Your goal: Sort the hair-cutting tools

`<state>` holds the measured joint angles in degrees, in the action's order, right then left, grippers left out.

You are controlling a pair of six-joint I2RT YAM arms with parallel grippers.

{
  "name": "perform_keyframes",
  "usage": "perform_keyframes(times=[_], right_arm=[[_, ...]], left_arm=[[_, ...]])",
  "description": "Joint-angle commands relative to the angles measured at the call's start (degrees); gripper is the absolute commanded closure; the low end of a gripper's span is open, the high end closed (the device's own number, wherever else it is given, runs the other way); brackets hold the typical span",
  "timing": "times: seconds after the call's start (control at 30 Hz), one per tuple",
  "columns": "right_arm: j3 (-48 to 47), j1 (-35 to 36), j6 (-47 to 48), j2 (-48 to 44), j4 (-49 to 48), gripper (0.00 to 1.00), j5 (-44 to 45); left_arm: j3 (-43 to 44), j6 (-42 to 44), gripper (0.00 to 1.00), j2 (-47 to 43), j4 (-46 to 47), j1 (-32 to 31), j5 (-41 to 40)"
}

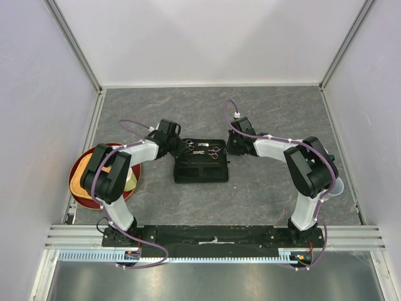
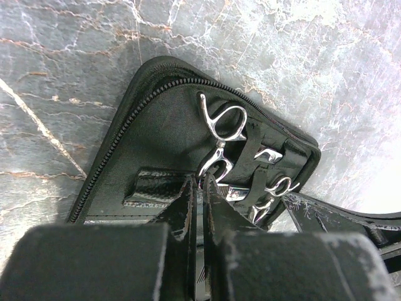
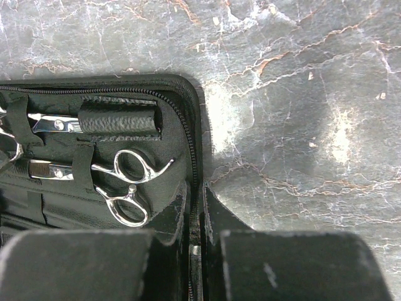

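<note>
The black case (image 1: 200,168) lies open in the middle of the table. Two silver scissors (image 1: 190,145) (image 1: 215,152) sit under straps at its far end. My left gripper (image 1: 178,146) is at the case's far left corner. In the left wrist view the gripper (image 2: 199,180) is shut on a handle ring of the nearer scissors (image 2: 225,122); the other pair (image 2: 282,186) lies beyond. My right gripper (image 1: 229,150) is at the far right corner. In the right wrist view the gripper (image 3: 195,186) is shut on the case's zipper edge (image 3: 194,138), beside scissors (image 3: 128,169). No combs show.
A red plate (image 1: 80,164) with a yellow item lies at the left edge under the left arm. A pale cup (image 1: 336,187) stands at the right behind the right arm. White walls close the sides and back.
</note>
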<state>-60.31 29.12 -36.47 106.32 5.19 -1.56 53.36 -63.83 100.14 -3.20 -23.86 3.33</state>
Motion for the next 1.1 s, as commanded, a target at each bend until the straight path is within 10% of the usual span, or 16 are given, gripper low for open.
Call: perform_keyframes(times=[0.0, 0.23, 0.67, 0.83, 1.07], right_arm=[[1.16, 1.29, -0.8, 5.56, -0.88, 0.97, -0.99], [0.99, 1.29, -0.8, 5.04, -0.27, 0.96, -0.37], [0.81, 1.29, 1.22, -7.87, 4.3, 0.54, 9.03], [-4.01, 1.37, 3.24, -6.4, 3.95, 0.6, 10.45], [-14.38, 1.29, 5.53, 5.36, 1.49, 0.76, 8.24]], left_arm=[[2.01, 2.75, 0.97, 0.93, 0.48, -1.46, 2.81], [2.45, 5.11, 0.57, -1.16, -1.89, -1.46, -1.22], [2.71, 15.4, 0.29, -15.49, -7.78, -1.54, -11.59], [-0.8, 20.5, 0.03, -23.48, -8.22, -1.72, -12.21], [-8.26, 23.14, 0.13, -33.33, -10.24, -2.42, -5.72]])
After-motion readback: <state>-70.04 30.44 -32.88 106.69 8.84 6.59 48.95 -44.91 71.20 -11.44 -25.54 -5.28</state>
